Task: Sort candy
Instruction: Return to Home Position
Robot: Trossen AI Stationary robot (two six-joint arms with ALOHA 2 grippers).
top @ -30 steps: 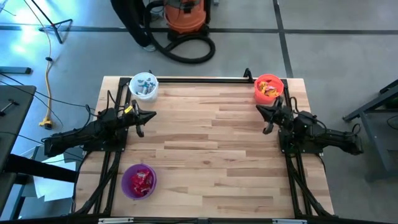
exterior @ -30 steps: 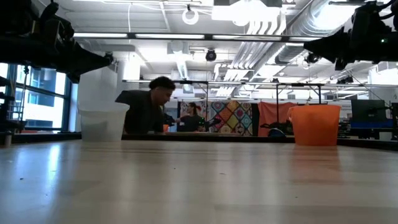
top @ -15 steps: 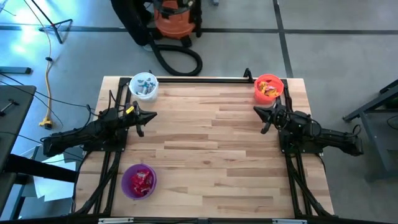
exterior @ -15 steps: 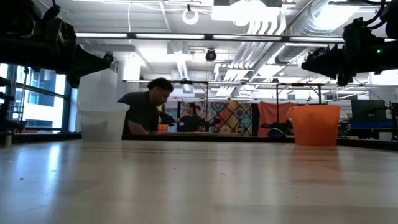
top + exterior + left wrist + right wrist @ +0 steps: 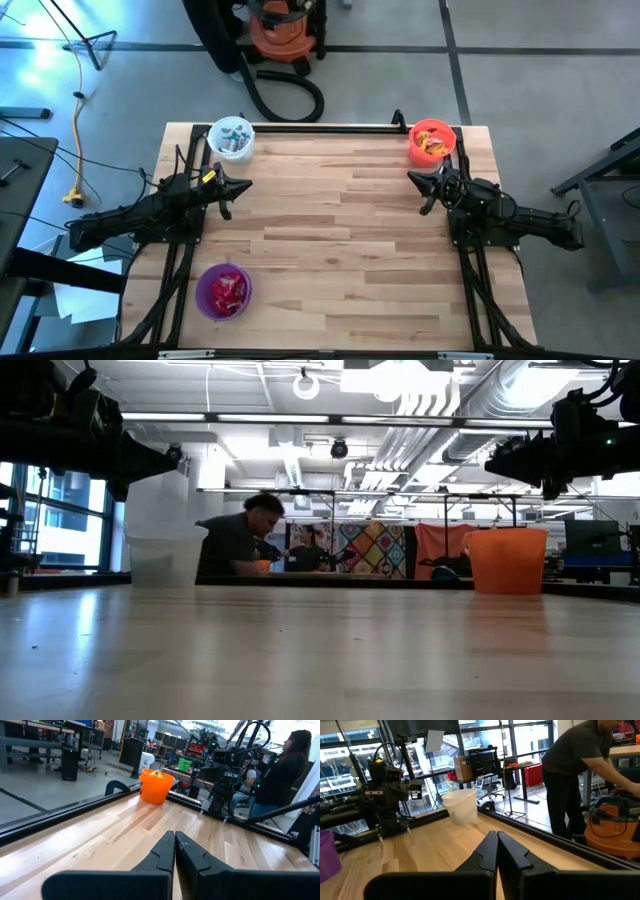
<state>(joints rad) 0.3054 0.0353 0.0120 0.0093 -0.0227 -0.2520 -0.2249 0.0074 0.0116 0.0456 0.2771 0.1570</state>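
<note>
Left gripper (image 5: 246, 185): fingers pressed flat together, nothing between them; held above the left side of the table (image 5: 340, 250), tip aimed toward the centre, near the white bucket (image 5: 233, 139).
Right gripper (image 5: 412, 178): fingers likewise closed tight and empty; held above the right side, just beside the orange bucket (image 5: 432, 141), tip facing the left gripper across the boards.

Arms: two.
Buckets: three. White at the far left corner, orange at the far right corner, purple bucket (image 5: 223, 291) near the front left.
Candy (image 5: 228, 292): three lots, all inside buckets. Red in the purple, light-blue in the white, mostly yellow in the orange.
People (image 5: 240, 540): several, one bent over beyond the far edge, others in the background.

Against one second earlier: right gripper slightly lower; left gripper unmoved; buckets and contents unchanged; person a little further right in the low view.
</note>
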